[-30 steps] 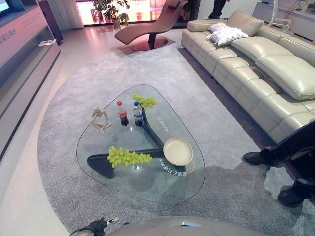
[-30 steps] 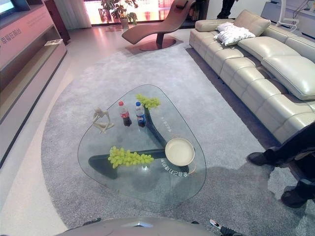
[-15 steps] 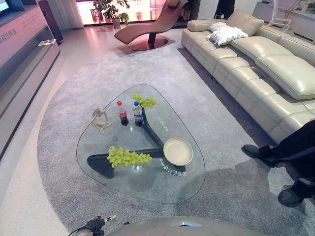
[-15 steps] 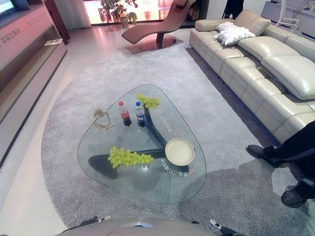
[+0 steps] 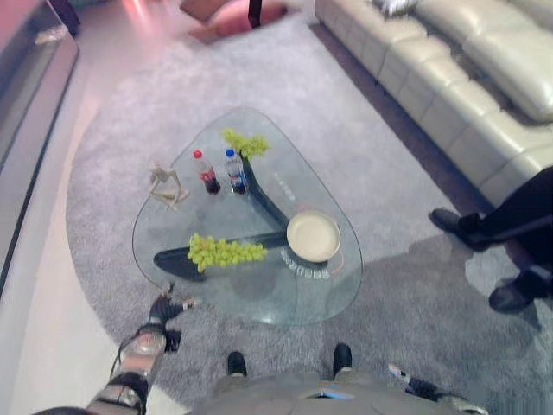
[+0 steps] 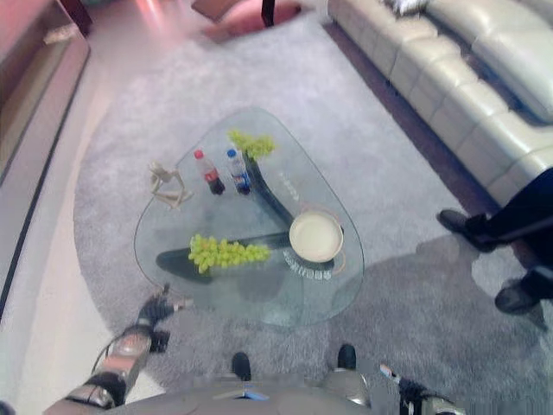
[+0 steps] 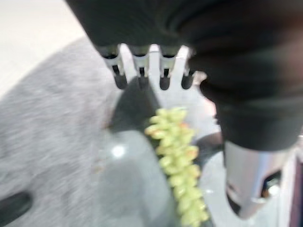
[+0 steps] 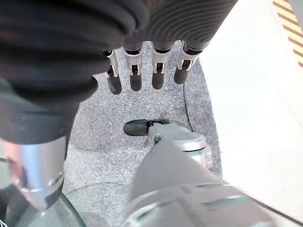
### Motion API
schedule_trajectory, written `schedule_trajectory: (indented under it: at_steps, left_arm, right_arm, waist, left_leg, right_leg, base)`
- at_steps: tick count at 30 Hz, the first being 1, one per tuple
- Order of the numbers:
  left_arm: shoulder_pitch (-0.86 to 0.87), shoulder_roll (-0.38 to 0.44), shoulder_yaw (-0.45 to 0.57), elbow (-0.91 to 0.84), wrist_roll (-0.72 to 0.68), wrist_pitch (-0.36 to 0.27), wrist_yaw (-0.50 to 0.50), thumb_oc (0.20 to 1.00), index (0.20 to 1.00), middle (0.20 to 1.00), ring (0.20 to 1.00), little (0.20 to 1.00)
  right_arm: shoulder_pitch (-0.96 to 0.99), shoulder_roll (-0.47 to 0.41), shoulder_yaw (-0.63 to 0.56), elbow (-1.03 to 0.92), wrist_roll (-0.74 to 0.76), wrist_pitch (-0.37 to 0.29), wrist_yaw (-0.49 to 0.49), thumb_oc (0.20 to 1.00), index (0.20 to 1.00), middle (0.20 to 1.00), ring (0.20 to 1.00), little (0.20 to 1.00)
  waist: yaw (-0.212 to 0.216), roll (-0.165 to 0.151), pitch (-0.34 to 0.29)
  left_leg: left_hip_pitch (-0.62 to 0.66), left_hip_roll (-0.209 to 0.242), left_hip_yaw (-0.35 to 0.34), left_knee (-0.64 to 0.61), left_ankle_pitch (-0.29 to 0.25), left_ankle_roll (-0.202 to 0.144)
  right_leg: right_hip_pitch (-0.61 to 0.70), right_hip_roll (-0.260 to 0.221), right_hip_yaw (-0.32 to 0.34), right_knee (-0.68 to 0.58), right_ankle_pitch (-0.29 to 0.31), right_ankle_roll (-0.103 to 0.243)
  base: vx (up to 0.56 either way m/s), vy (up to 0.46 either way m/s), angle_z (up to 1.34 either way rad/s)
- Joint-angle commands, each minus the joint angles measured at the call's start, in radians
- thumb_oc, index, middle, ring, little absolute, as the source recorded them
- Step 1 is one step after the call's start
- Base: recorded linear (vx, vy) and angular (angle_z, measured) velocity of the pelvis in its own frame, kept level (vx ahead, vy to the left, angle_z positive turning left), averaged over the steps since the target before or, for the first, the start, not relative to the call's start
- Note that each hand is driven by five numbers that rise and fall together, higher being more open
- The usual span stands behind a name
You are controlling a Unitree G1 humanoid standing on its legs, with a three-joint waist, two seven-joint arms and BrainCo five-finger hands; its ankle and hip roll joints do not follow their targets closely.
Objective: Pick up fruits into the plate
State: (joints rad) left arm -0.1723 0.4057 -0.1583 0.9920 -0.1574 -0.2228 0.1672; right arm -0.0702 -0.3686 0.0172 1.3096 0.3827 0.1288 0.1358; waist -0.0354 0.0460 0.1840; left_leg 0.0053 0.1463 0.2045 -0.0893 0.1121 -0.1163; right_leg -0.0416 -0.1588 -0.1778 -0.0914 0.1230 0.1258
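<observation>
The left hand (image 5: 164, 309) hangs just off the surface's (image 5: 285, 298) near-left edge, fingers straight and holding nothing; in its wrist view the fingers (image 7: 142, 71) point out over the glass toward the near grapes (image 7: 177, 165). The right hand (image 5: 406, 379) sits low by the robot's right side, off the near-right edge and well short of the surface, its fingers (image 8: 135, 71) straight and empty too.

The near grapes (image 5: 225, 252) lie just inside the near-left edge, a long bunch with its axis running roughly along that edge, from the left side toward the middle. The plate (image 5: 313, 235) rests just past the bunch's right end, nearer the right edge, with a small gap between them. So the bunch lies ahead of the left hand and slightly to its right, and that hand is clearly the nearer; I judge it the one to reach, then carry rightward to the plate.

Farther back stand two bottles (image 5: 219, 170) near the middle and a pale figurine (image 5: 164, 185) by the left edge. A second bunch (image 5: 246, 143) lies at the far corner, well apart from both hands
</observation>
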Motion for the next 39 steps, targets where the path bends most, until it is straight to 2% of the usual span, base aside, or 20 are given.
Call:
schedule_trajectory:
  at_steps: [1, 6, 8, 11, 13, 17, 20, 24, 30, 33, 39]
  left_arm:
    - [-0.107, 0.069, -0.012, -0.014, 0.047, -0.047, 0.077, 1.0, 1.0, 1.0, 1.0, 1.0]
    - [-0.18, 0.126, -0.051, -0.03, 0.126, -0.029, 0.155, 1.0, 1.0, 1.0, 1.0, 1.0]
    - [-0.237, 0.163, -0.068, -0.031, 0.141, -0.026, 0.16, 1.0, 1.0, 1.0, 1.0, 1.0]
    - [-0.292, 0.195, -0.098, -0.025, 0.197, -0.013, 0.227, 1.0, 1.0, 1.0, 1.0, 1.0]
    - [-0.337, 0.222, -0.121, -0.013, 0.262, 0.019, 0.276, 1.0, 1.0, 1.0, 1.0, 1.0]
    - [-0.426, 0.271, -0.185, 0.04, 0.396, 0.073, 0.3, 1.0, 1.0, 1.0, 1.0, 1.0]
    - [-0.535, 0.32, -0.27, 0.117, 0.564, 0.117, 0.395, 1.0, 1.0, 1.0, 1.0, 1.0]
    - [-0.577, 0.335, -0.303, 0.157, 0.589, 0.125, 0.441, 1.0, 1.0, 1.0, 1.0, 1.0]
    - [-0.612, 0.338, -0.299, 0.159, 0.586, 0.162, 0.502, 1.0, 1.0, 1.0, 1.0, 1.0]
    - [-0.655, 0.34, -0.312, 0.19, 0.604, 0.209, 0.472, 1.0, 1.0, 1.0, 1.0, 1.0]
    - [-0.68, 0.334, -0.353, 0.245, 0.703, 0.282, 0.492, 1.0, 1.0, 1.0, 1.0, 1.0]
  right_arm:
    - [-0.065, -0.011, 0.044, -0.004, 0.022, -0.029, 0.006, 1.0, 1.0, 1.0, 1.0, 1.0]
    - [-0.086, -0.026, 0.063, -0.017, 0.032, -0.043, 0.015, 1.0, 1.0, 1.0, 1.0, 1.0]
    - [-0.107, -0.04, 0.081, -0.031, 0.044, -0.05, 0.023, 1.0, 1.0, 1.0, 1.0, 1.0]
    - [-0.135, -0.062, 0.098, -0.042, 0.045, -0.062, 0.037, 1.0, 1.0, 1.0, 1.0, 1.0]
    - [-0.154, -0.077, 0.109, -0.052, 0.058, -0.071, 0.041, 1.0, 1.0, 1.0, 1.0, 1.0]
    - [-0.18, -0.101, 0.121, -0.075, 0.101, -0.093, 0.045, 1.0, 1.0, 1.0, 1.0, 1.0]
    - [-0.228, -0.127, 0.131, -0.093, 0.141, -0.084, 0.046, 1.0, 1.0, 1.0, 1.0, 1.0]
    - [-0.251, -0.135, 0.14, -0.101, 0.156, -0.087, 0.046, 1.0, 1.0, 1.0, 1.0, 1.0]
    - [-0.258, -0.135, 0.154, -0.095, 0.141, -0.096, 0.046, 1.0, 1.0, 1.0, 1.0, 1.0]
    - [-0.264, -0.134, 0.155, -0.092, 0.158, -0.106, 0.038, 1.0, 1.0, 1.0, 1.0, 1.0]
    - [-0.286, -0.14, 0.155, -0.099, 0.184, -0.111, 0.027, 1.0, 1.0, 1.0, 1.0, 1.0]
  waist:
    - [-0.019, -0.019, 0.071]
    - [-0.032, -0.02, 0.112]
    - [-0.036, -0.027, 0.145]
    - [-0.04, -0.033, 0.185]
    - [-0.044, -0.04, 0.215]
    - [-0.052, -0.052, 0.254]
    - [-0.063, -0.063, 0.29]
    - [-0.075, -0.078, 0.32]
    - [-0.081, -0.097, 0.336]
    - [-0.086, -0.108, 0.336]
    - [-0.092, -0.118, 0.336]
  left_leg:
    - [-0.014, -0.037, -0.02, 0.015, -0.097, 0.047]
    - [-0.049, -0.043, -0.019, 0.025, -0.089, 0.049]
    - [-0.083, -0.046, -0.016, 0.048, -0.089, 0.048]
    - [-0.128, -0.049, -0.011, 0.088, -0.09, 0.046]
    - [-0.161, -0.047, -0.009, 0.119, -0.091, 0.043]
    - [-0.212, -0.054, -0.012, 0.135, -0.087, 0.043]
    - [-0.29, -0.065, -0.016, 0.188, -0.088, 0.045]
    - [-0.343, -0.065, -0.01, 0.243, -0.101, 0.044]
    - [-0.399, -0.062, 0.005, 0.249, -0.096, 0.039]
    - [-0.454, -0.059, 0.004, 0.264, -0.095, 0.036]
    - [-0.523, -0.058, -0.001, 0.296, -0.093, 0.032]
  right_leg:
    - [-0.004, 0.005, 0.01, 0.064, -0.097, 0.008]
    - [-0.044, 0.013, 0.032, 0.085, -0.102, 0.0]
    - [-0.075, 0.016, 0.038, 0.103, -0.104, -0.004]
    - [-0.115, 0.019, 0.036, 0.133, -0.106, -0.011]
    - [-0.144, 0.023, 0.039, 0.157, -0.11, -0.016]
    - [-0.194, 0.036, 0.059, 0.174, -0.107, -0.022]
    - [-0.279, 0.043, 0.062, 0.227, -0.105, -0.027]
    - [-0.335, 0.043, 0.057, 0.269, -0.11, -0.031]
    - [-0.396, 0.049, 0.054, 0.278, -0.106, -0.03]
    - [-0.451, 0.058, 0.047, 0.3, -0.109, -0.034]
    - [-0.512, 0.062, 0.043, 0.317, -0.103, -0.039]
  base:
    - [-0.04, 0.027, -0.09]
    - [-0.04, 0.027, -0.04]
    - [-0.12, 0.01, -0.05]
    - [-0.11, 0.018, -0.14]
    - [-0.07, 0.002, -0.1]
    - [-0.07, -0.018, 0.0]
    - [-0.12, -0.019, 0.01]
    - [-0.04, -0.005, -0.01]
    - [-0.03, 0.012, -0.04]
    - [-0.03, -0.039, -0.01]
    - [-0.01, -0.013, 0.02]
